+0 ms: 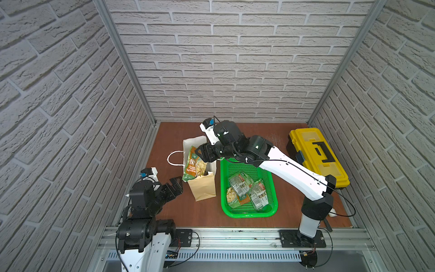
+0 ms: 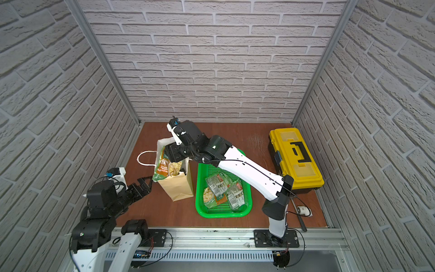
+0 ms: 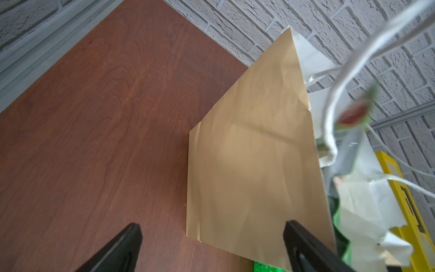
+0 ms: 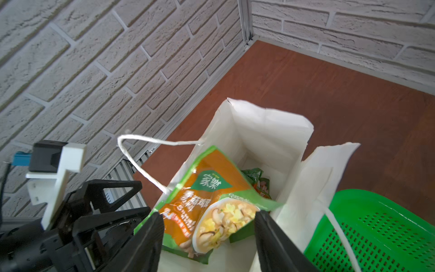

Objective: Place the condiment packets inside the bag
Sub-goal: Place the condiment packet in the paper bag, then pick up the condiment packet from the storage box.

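The tan paper bag (image 1: pixel 203 188) (image 2: pixel 179 188) stands upright left of the basket, and its white inside (image 4: pixel 266 131) shows in the right wrist view. A green and orange condiment packet (image 1: pixel 194 164) (image 2: pixel 163 167) (image 4: pixel 211 202) leans in the bag's mouth, sticking out over the rim. My right gripper (image 1: pixel 203 153) (image 2: pixel 171 152) (image 4: pixel 208 214) hovers just above it, jaws apart, not clamping it. Another packet (image 4: pixel 256 176) lies deeper in the bag. Several packets (image 1: pixel 244 190) (image 2: pixel 222 190) lie in the basket. My left gripper (image 1: pixel 176 184) (image 2: pixel 144 183) (image 3: pixel 211 225) is open, close to the bag's side (image 3: pixel 254 164).
The green perforated basket (image 1: pixel 249 212) (image 4: pixel 376 223) sits right of the bag, under the right arm. A yellow toolbox (image 1: pixel 317 155) stands at the far right. The bag's white cord handle (image 1: pixel 173 157) loops out to the left. Brick walls enclose the table.
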Tool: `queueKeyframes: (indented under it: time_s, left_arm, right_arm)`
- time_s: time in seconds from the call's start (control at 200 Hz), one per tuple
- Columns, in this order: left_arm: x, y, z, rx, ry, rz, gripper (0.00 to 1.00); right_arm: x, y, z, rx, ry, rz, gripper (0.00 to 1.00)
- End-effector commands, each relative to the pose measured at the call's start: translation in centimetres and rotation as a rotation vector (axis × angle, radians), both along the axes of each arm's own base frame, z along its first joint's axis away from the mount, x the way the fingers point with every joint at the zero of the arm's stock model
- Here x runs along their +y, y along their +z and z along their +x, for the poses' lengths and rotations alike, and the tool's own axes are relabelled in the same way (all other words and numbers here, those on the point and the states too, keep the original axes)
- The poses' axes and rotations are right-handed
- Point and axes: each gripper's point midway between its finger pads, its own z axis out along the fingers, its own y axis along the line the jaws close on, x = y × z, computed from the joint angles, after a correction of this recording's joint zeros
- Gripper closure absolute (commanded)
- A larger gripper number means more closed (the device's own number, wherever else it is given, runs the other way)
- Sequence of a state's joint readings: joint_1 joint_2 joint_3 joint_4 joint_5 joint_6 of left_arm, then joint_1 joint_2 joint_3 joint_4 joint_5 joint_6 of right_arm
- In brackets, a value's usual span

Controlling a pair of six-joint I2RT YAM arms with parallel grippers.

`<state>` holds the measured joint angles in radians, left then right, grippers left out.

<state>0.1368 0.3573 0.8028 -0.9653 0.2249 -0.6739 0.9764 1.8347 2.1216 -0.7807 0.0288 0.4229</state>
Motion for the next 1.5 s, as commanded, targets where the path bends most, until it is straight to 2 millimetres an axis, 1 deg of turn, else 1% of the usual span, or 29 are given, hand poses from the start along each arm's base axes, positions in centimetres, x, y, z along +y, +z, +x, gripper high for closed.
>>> queueKeyframes:
  time_s: [0.0,0.08,0.155,0.21,0.29,0.345,0.395,0.455,0.465,0.515,0.57,0.7,0.805,0.85,0.955,1.095,1.175,1.33,1.435,1.495]
  left_arm:
    - [0.1,0.9,0.5,-0.043,-0.007,0.014,0.02]
    - [0.1,1.0,0.5,-0.043,-0.007,0.013,0.02]
    - [0.1,1.0,0.5,-0.043,-0.006,0.013,0.02]
    - [0.1,1.0,0.5,-0.041,-0.006,0.015,0.02]
    - [0.1,1.1,0.4,-0.043,-0.006,0.015,0.02]
    - [0.0,1.1,0.4,-0.046,-0.011,0.017,0.02]
    - [0.0,1.2,0.4,-0.048,-0.015,0.018,0.02]
    - [0.0,1.4,0.4,-0.048,-0.017,0.022,0.02]
    - [0.0,1.4,0.5,-0.049,-0.016,0.025,0.02]
    - [0.0,1.7,0.5,-0.05,-0.021,0.033,0.02]
    - [0.2,2.1,0.7,-0.05,-0.022,0.048,0.02]
    - [0.9,2.8,0.7,-0.045,-0.007,0.104,0.02]
    - [1.3,3.1,0.7,-0.043,0.0,0.136,0.02]
    - [1.3,3.0,0.7,-0.042,0.0,0.135,0.02]
    - [1.2,2.9,0.8,-0.04,-0.01,0.13,0.02]
    - [1.1,3.0,1.0,-0.043,-0.014,0.133,0.02]
    - [1.1,2.9,1.1,-0.041,-0.018,0.131,0.02]
    - [1.1,2.9,1.1,-0.041,-0.02,0.131,0.02]
    - [1.0,2.9,1.1,-0.043,-0.022,0.131,0.02]
    - [1.1,2.8,1.1,-0.042,-0.021,0.131,0.02]
  right_arm:
    - [-1.8,2.7,-0.9,-0.065,-0.002,0.003,0.28]
    - [-3.1,2.8,-0.8,-0.084,-0.022,-0.021,0.24]
    - [-4.5,2.3,-0.7,-0.081,-0.044,-0.037,0.23]
    - [-6.0,1.2,-0.4,-0.069,-0.078,-0.055,0.23]
    - [-8.4,-1.6,0.0,-0.04,-0.141,-0.083,0.21]
    - [-10.1,-4.1,0.1,-0.003,-0.179,-0.093,0.21]
    - [-11.9,-6.2,-0.1,0.024,-0.216,-0.097,0.2]
    - [-13.7,-8.8,-0.4,0.059,-0.256,-0.106,0.17]
    - [-14.0,-9.0,-0.5,0.061,-0.262,-0.103,0.17]
    - [-15.2,-11.3,-0.9,0.091,-0.288,-0.122,0.16]
    - [-16.0,-13.5,-1.2,0.12,-0.306,-0.14,0.14]
    - [-15.7,-18.2,-1.8,0.196,-0.293,-0.181,0.14]
    - [-15.3,-21.7,-2.2,0.255,-0.277,-0.259,0.14]
    - [-15.2,-23.0,-2.5,0.272,-0.267,-0.302,0.15]
    - [-15.1,-25.3,-3.4,0.286,-0.245,-0.389,0.16]
    - [-15.8,-27.5,-4.6,0.292,-0.234,-0.5,0.18]
    - [-16.2,-28.5,-5.0,0.294,-0.234,-0.555,0.22]
    - [-17.0,-31.3,-5.8,0.32,-0.236,-0.665,0.27]
    - [-17.5,-32.0,-5.8,0.3,-0.262,-0.733,0.33]
    - [-18.2,-31.8,-5.6,0.275,-0.292,-0.778,0.42]
